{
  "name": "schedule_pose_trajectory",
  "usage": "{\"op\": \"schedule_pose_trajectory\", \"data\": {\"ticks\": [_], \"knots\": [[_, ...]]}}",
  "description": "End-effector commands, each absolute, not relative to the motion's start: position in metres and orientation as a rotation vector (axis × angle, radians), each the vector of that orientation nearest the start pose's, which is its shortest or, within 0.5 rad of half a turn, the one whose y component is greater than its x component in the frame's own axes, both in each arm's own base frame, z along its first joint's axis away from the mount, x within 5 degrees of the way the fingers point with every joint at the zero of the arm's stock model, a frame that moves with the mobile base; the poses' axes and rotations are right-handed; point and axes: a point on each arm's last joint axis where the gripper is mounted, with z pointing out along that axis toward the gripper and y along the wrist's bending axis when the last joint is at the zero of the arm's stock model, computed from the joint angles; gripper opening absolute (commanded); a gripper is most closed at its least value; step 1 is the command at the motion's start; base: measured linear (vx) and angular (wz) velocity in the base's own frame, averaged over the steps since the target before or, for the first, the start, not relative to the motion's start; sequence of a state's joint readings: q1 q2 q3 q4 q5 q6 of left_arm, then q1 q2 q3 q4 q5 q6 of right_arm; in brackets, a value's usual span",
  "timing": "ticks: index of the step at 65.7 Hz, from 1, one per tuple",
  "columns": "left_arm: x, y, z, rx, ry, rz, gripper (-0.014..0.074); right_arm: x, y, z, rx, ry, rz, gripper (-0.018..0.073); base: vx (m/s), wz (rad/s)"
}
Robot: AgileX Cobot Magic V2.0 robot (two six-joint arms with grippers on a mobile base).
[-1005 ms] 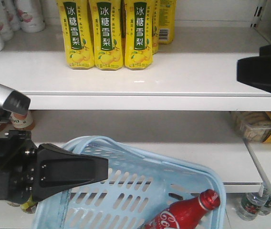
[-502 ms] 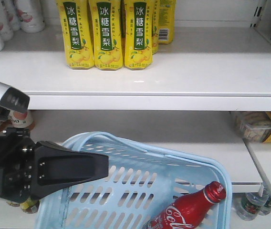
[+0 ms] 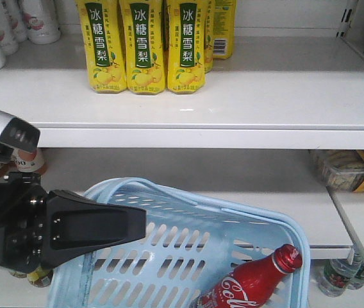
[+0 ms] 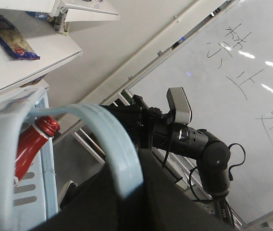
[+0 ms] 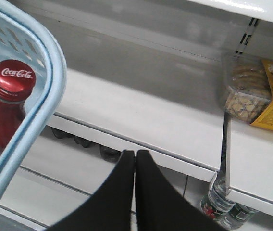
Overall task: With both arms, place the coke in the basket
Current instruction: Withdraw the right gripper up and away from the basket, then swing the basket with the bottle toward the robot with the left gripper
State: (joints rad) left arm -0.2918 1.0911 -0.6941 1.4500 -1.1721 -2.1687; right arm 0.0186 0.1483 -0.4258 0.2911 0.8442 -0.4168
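Note:
The light blue basket (image 3: 163, 256) hangs tilted at the bottom of the front view. My left gripper (image 3: 140, 224) is shut on its handle (image 4: 112, 139), which runs between the black jaws in the left wrist view (image 4: 129, 168). The all-red coke (image 3: 252, 289) lies inside the basket at its right end, cap up to the right. It also shows in the left wrist view (image 4: 31, 144) and the right wrist view (image 5: 6, 101). My right gripper (image 5: 135, 154) is shut and empty, just right of the basket rim (image 5: 50, 82). It is out of the front view.
Yellow pear-drink bottles (image 3: 145, 48) stand on the upper shelf, with white bottles (image 3: 34, 19) at its far left. A snack pack (image 3: 345, 170) lies on the middle shelf at right. Water bottles (image 3: 336, 276) stand below the shelf edge. The right arm (image 4: 194, 144) shows before a whiteboard.
The right gripper has left the front view at the upper right. The basket has lifted a little, and the coke has slid up and right inside it. The left arm has barely moved.

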Motion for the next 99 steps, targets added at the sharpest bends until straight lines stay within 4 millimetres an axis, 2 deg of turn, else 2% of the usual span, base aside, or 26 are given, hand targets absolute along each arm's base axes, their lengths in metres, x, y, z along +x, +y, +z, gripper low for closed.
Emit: {"op": "schedule_pose_trajectory", "data": {"ticks": [1, 70, 84, 99], "knots": [[0.137, -0.132, 0.368, 0.586, 1.600, -2.024, -0.0006, 0.035, 0.019, 0.287, -0.344, 1.901, 0.073, -0.0006, 0.00, 0.00], [0.137, -0.132, 0.368, 0.590, 1.601, -2.020, -0.0006, 0.035, 0.019, 0.287, -0.344, 1.901, 0.073, -0.0006, 0.00, 0.00], [0.140, -0.133, 0.358, 0.706, 1.622, -1.806, -0.0006, 0.035, 0.019, 0.287, -0.344, 1.901, 0.073, -0.0006, 0.00, 0.00], [0.152, -0.135, 0.351, 0.624, 1.681, -1.754, -0.0006, 0.035, 0.019, 0.287, -0.344, 1.901, 0.073, -0.0006, 0.00, 0.00]]}}
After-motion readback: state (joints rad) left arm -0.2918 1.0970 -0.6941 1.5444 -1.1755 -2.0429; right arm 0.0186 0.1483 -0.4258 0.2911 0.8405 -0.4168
